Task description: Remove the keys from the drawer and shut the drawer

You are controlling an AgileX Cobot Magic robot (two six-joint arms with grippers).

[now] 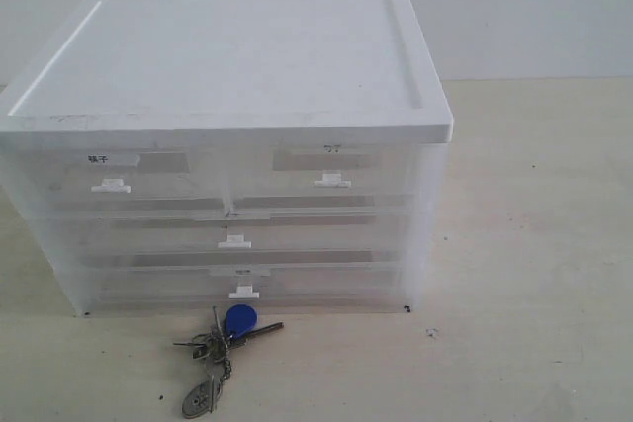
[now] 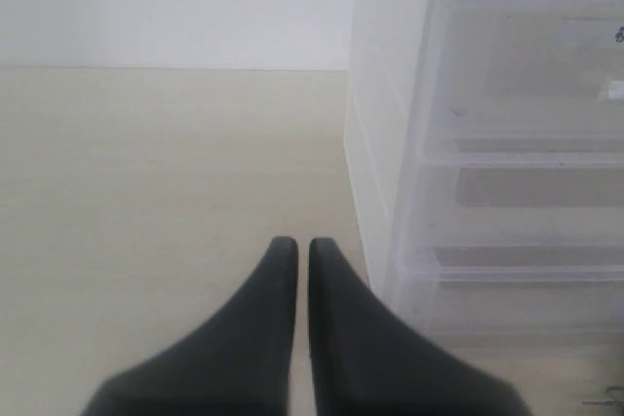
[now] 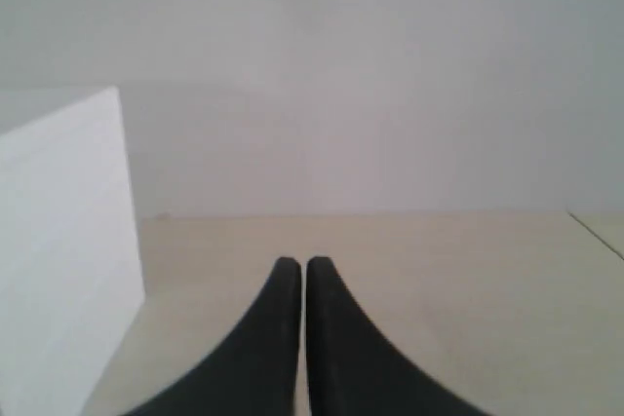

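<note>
The keys point(image 1: 223, 343) are lying on the worktop point(image 1: 524, 244) just in front of the cabinet point(image 1: 227, 56), the blue fob sitting nearest its bottom drawer and the silver tag trailing away from it. The drawer point(image 1: 331, 170), the cabinet's top-row half-width one without the lettered label, is sitting flush with the cabinet's front. The left pincer point(image 2: 295, 245) is hovering over the worktop beside the cabinet's side wall, fingers pressed together, gripping nothing. The right pincer point(image 3: 294, 265) is hanging near a white edge of the cabinet, likewise pressed together and empty.
</note>
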